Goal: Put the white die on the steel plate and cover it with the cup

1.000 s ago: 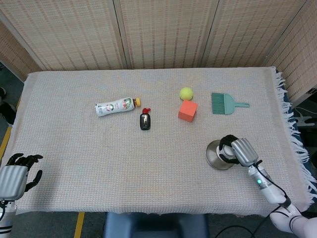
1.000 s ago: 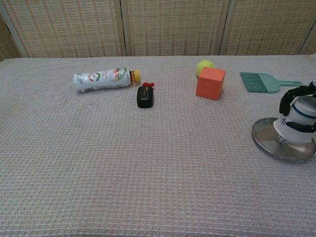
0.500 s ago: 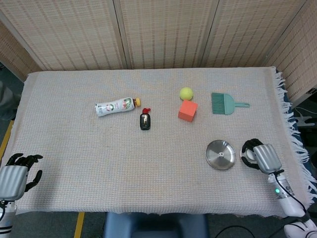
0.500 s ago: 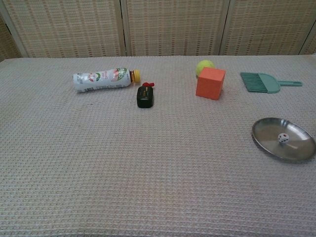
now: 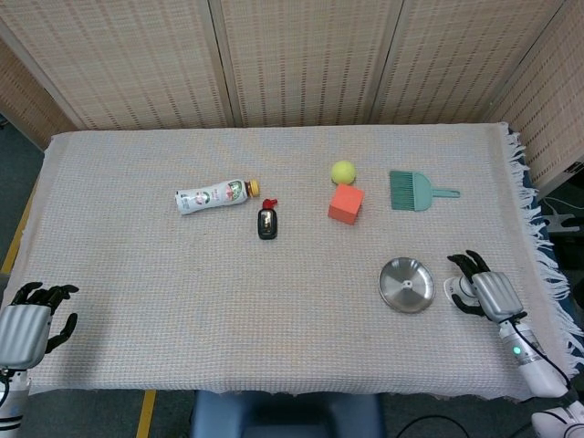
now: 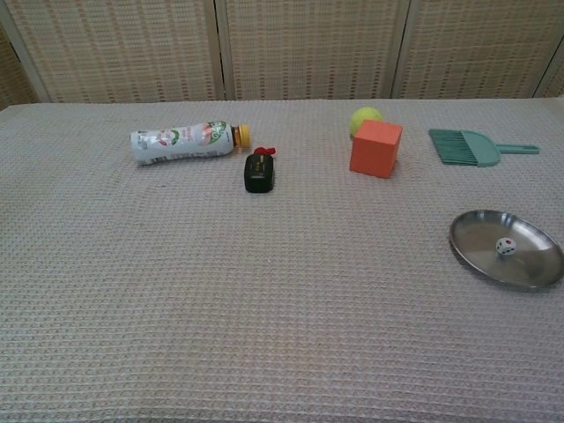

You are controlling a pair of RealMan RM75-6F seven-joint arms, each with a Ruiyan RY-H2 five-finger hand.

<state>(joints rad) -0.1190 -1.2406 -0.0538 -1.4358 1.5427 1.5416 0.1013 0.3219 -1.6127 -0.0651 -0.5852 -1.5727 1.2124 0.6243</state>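
Observation:
The white die (image 6: 505, 248) lies uncovered near the middle of the steel plate (image 6: 476, 238), at the right of the table. From the head view the plate (image 5: 407, 284) sits at the front right. Just to its right, the small white cup (image 5: 459, 290) is on the cloth. My right hand (image 5: 479, 292) is at the cup with its fingers spread around it. My left hand (image 5: 27, 328) hangs off the front left corner of the table, fingers apart and holding nothing. The chest view shows neither hand.
A lying bottle (image 5: 213, 195), a small black bottle (image 5: 266, 222), an orange cube (image 5: 346, 203), a yellow-green ball (image 5: 343, 172) and a teal brush (image 5: 415, 191) lie across the far half. The cloth's fringed right edge (image 5: 546, 265) runs close to my right hand.
My right hand carried the cup off the plate to the right, uncovering the die. Its fingers now look more spread around the cup. The left hand has not moved.

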